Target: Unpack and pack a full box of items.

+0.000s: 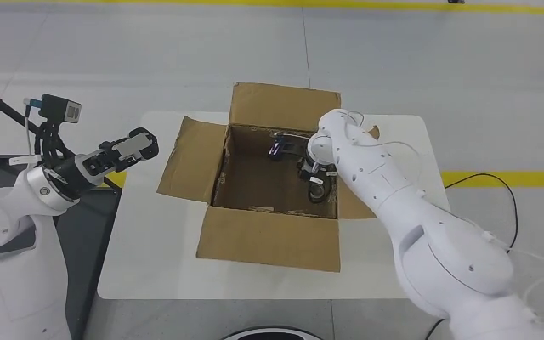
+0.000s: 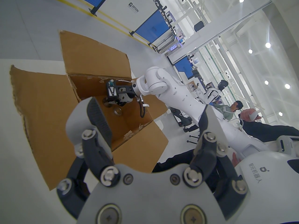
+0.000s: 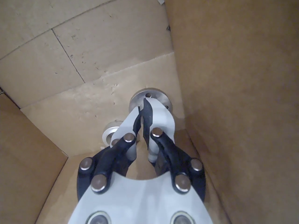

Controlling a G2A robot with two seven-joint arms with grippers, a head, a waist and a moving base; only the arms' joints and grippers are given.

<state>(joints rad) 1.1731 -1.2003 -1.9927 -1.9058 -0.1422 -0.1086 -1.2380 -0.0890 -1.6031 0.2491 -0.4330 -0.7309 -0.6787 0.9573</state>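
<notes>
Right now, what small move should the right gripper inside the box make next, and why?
Probably open the right gripper: it looks shut, apparently holding nothing, right over the round silver metal flange on the floor of the brown cardboard box.

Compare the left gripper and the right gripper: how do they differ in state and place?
The left gripper is open; the right gripper is shut. The left gripper is outside the cardboard box, beside its side flap; the right gripper is down inside the box, its tips at a flanged metal part. Both share the same white and black build.
</notes>
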